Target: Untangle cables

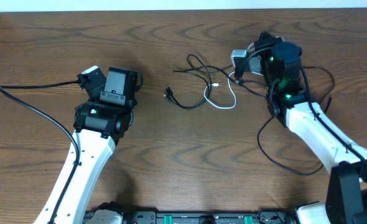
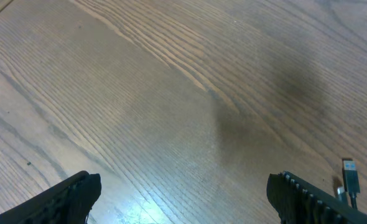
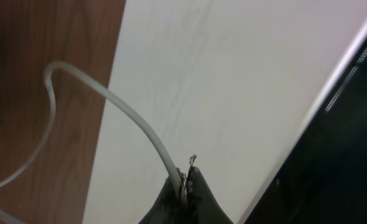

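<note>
Beside the tangle: white cable (image 3: 140, 124) loops just right of the black cables (image 1: 168, 94) on the worktop (image 1: 171, 162).
Right jaws: clenched on the white cable, right of the tangle, farther back.
Left jaws: released, empty, well left.

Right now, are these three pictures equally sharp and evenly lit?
Overhead: sharp, evenly lit, the cables crisp. Left wrist: pale glare on the table near the bottom edge, a soft dark shadow mid-frame. Right wrist: the white cable looks soft up close, pinched in the right gripper.
</note>
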`<control>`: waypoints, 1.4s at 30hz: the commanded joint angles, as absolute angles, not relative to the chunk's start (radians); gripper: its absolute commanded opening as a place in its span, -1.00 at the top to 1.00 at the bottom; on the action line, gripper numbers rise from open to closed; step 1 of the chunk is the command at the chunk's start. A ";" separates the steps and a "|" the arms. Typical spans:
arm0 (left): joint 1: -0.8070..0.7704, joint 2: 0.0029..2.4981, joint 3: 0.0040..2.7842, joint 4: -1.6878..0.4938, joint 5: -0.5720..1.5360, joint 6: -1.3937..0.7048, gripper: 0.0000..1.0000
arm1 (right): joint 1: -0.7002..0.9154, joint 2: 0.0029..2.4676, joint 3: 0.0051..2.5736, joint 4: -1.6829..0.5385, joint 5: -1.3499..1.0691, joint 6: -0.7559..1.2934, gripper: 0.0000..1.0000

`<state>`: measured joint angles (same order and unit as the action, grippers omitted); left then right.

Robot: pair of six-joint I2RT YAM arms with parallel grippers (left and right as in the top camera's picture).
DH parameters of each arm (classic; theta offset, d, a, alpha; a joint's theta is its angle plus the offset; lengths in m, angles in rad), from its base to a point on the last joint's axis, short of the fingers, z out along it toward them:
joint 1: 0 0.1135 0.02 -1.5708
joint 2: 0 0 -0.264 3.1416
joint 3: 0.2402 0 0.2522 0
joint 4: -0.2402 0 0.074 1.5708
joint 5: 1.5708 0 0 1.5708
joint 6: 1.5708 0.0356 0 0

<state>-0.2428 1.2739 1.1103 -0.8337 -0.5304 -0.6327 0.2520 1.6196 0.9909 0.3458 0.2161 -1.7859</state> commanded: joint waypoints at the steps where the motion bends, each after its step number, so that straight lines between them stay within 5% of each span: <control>1: -0.238 1.279 1.117 -0.837 -0.554 -0.649 -0.81 | 0.179 1.636 1.000 0.436 0.332 -1.804 0.98; 16: -0.238 1.280 1.117 -0.837 -0.554 -0.649 -0.81 | 0.111 1.625 1.019 1.141 0.439 -1.804 0.98; 33: -0.238 1.280 1.117 -0.837 -0.554 -0.649 -0.81 | -0.081 1.625 1.145 0.701 0.349 -1.611 0.98; 42: -0.238 1.280 1.117 -0.837 -0.554 -0.649 -0.81 | -0.216 1.625 1.145 0.505 0.331 -1.111 0.98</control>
